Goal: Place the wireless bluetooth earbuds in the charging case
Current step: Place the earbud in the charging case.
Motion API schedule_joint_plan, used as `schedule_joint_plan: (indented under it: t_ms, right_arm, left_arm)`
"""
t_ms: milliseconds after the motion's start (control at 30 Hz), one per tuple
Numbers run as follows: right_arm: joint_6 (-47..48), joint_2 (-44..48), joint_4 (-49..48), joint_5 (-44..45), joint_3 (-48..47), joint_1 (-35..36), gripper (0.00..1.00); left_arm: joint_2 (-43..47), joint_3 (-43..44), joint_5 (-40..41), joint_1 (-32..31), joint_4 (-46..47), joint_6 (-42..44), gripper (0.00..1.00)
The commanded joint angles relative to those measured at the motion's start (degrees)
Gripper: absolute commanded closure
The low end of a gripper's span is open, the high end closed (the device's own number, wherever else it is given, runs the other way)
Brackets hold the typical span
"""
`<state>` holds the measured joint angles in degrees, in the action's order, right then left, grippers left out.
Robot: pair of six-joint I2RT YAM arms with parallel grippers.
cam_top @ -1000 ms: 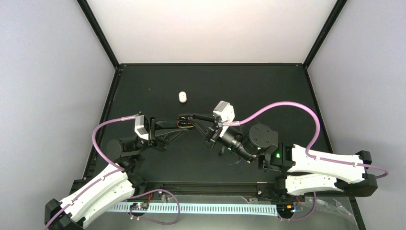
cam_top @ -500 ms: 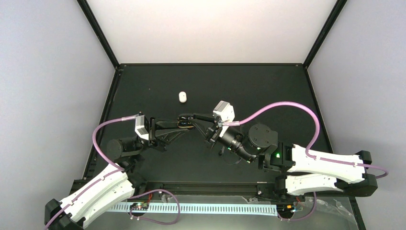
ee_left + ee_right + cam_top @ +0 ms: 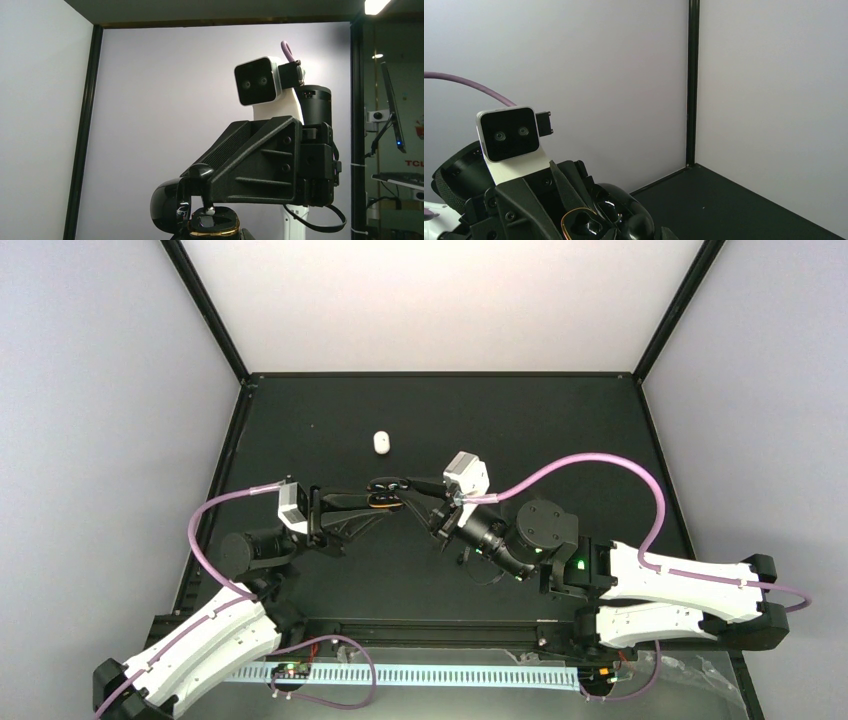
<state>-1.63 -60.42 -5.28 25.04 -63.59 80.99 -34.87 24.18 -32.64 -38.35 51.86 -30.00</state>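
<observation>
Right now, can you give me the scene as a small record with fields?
left end effector: shut on the case
case: black, gold rim, open
in case: small white bit, maybe an earbud
right end effector: at the case, open or shut unclear
earbud: white, alone on the table, beyond both arms

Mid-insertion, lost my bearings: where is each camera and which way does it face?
Top: above, behind the bases, looking down on the table; both arms show, left gripper and right gripper tip to tip.
Left wrist: looks level across at the right gripper and right camera; own gripper barely shows.
Right wrist: looks back at the left camera and a corner post.
Shared: both wrist views show the gold-rimmed case at the bottom edge.
</observation>
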Motion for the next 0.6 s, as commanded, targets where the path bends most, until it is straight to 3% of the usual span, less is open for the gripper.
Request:
schedule_joint_plan:
  t_ms: [0, 567]
  right_arm:
    - [-0.22, 0.49, 1.58, 1.86, -0.76, 0.3, 0.8]
    - [-0.48, 0.22, 2.37, 2.32, -2.01, 0.24, 0.77]
  left_arm:
    - [0.79, 1.28, 0.74, -0.41, 2.08, 1.23, 0.98]
    - [1.11, 0.61, 0.25, -0.36, -0.26, 2.79, 0.98]
